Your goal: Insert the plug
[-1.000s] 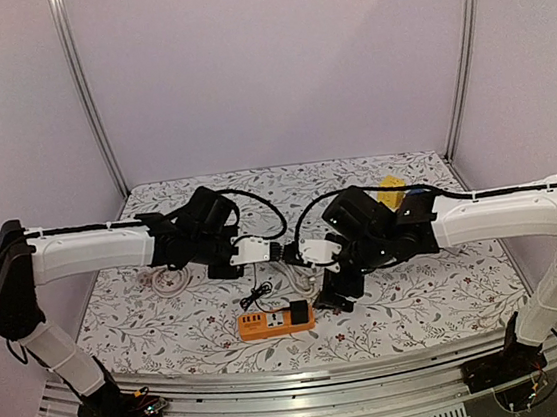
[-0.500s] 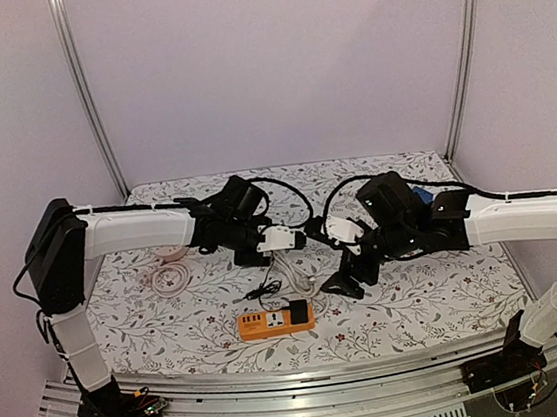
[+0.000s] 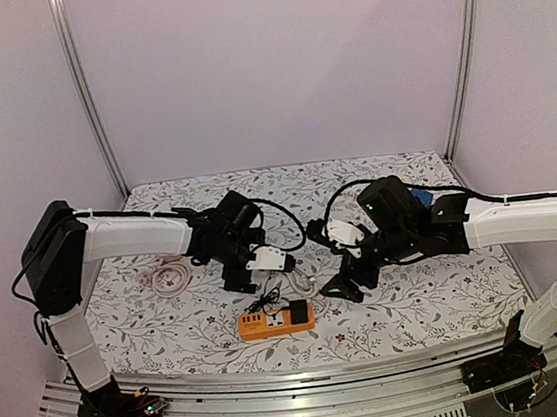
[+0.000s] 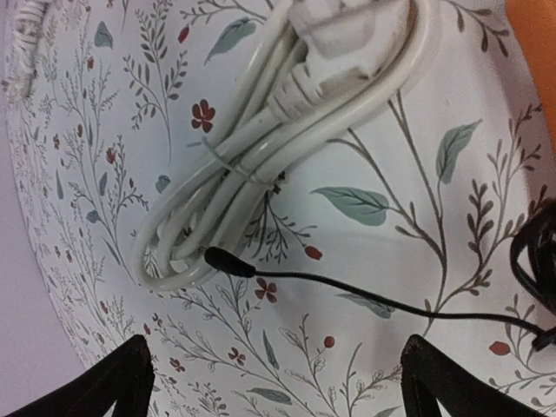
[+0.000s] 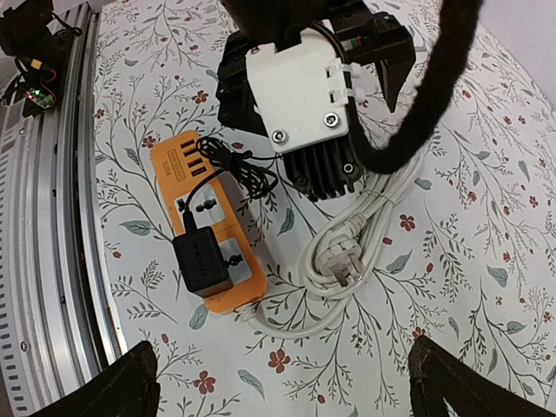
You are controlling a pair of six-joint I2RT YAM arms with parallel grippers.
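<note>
The black plug (image 5: 201, 261) (image 3: 298, 314) sits seated in a socket at one end of the orange power strip (image 5: 246, 276) (image 3: 261, 323). Its thin black cord (image 4: 365, 300) trails over the cloth and ends in a small barrel tip (image 4: 228, 261). My left gripper (image 4: 278, 391) (image 3: 252, 282) hangs open over that cord, behind the strip, with nothing between its fingers. My right gripper (image 5: 287, 395) (image 3: 340, 285) is open and empty, hovering to the right of the strip. The strip's own white cable (image 5: 356, 252) (image 4: 287, 113) lies bundled between the two grippers.
A floral cloth (image 3: 420, 298) covers the table. A pale coiled cord (image 3: 171, 278) lies at the left. A blue object (image 3: 420, 195) peeks out behind the right arm. A metal rail (image 5: 52, 174) runs along the near edge.
My left gripper has gone from shut to open, and its arm has dropped low behind the strip. The right arm moved rightward, then stayed put.
</note>
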